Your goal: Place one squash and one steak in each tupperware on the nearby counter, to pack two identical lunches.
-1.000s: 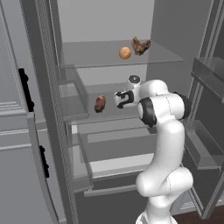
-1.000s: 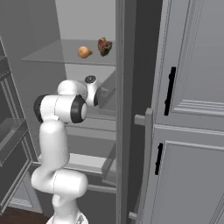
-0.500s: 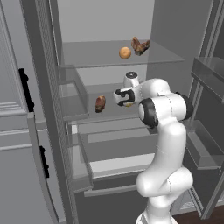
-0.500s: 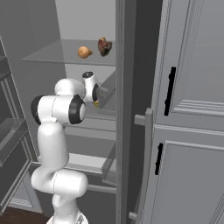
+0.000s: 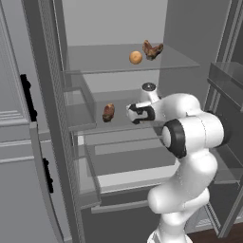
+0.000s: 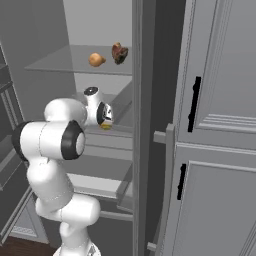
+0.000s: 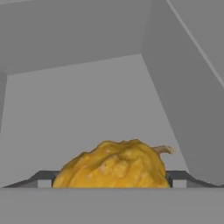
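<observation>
Tool (image 7: 112,181) has closed in around the yellow squash (image 7: 114,164), jaws narrower.

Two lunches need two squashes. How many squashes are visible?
2: an orange squash on the upper shelf beside a steak; a yellow squash between the gripper's fingers.

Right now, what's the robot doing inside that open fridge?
The white arm is reaching onto the middle shelf of the open fridge, its hand set around a yellow squash, one finger on either side. Whether it has closed on the squash I cannot tell. A steak lies to the left on the same shelf. On the shelf above sit an orange squash and a second steak, side by side.
</observation>
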